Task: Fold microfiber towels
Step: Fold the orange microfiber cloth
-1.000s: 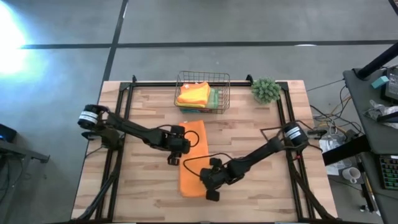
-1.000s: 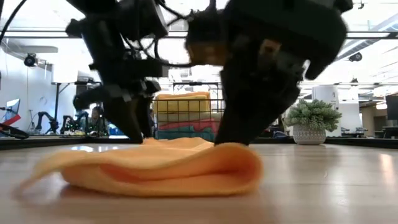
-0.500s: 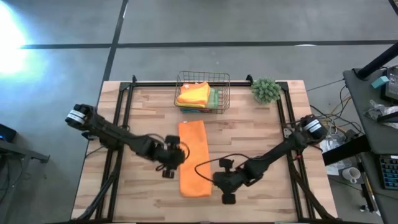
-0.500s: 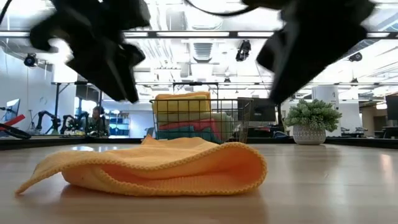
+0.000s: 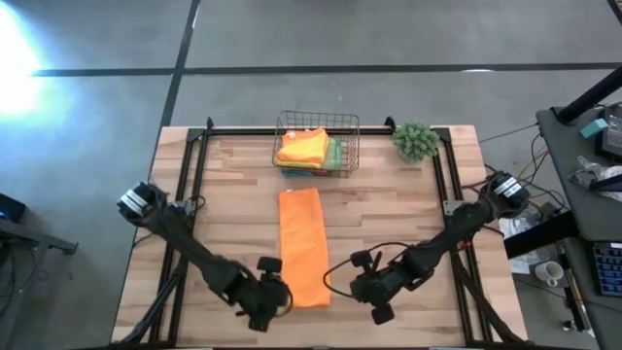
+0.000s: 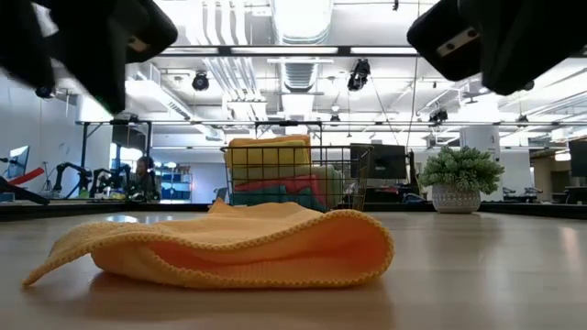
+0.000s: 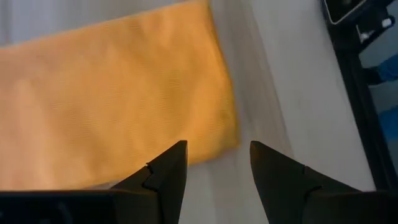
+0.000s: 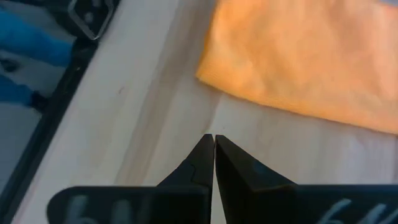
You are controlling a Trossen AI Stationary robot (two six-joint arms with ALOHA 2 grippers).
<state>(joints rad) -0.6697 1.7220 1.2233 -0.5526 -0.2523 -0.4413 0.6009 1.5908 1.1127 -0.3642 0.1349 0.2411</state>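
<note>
Towel folded on table, both grippers clear of it

Gripper bodies were cut off at the top of the low view, dark and blurred, fingertips visible there. The orange towel (image 5: 302,247) lay folded into a long strip down the middle of the wooden table (image 5: 233,194), its rolled fold facing the low camera (image 6: 238,246). The left gripper (image 5: 275,297) sat near the front edge, just beside the strip's near left corner, jaws apart with nothing between them; its wrist view showed the towel's corner (image 7: 112,93) beyond the fingers (image 7: 168,168), not touching. The right gripper (image 5: 362,289) sat off the strip's near right corner, fingers pressed together, empty; its wrist view showed bare wood between fingertips and towel edge (image 8: 298,62). The wire basket (image 5: 316,119) at the back edge held stacked towels (image 5: 303,146), orange on top, lower ones mostly hidden, colours partly readable through the wires. A small plant (image 5: 415,141) stood beside the basket. Bare wood lay open on both sides of the strip.
</note>
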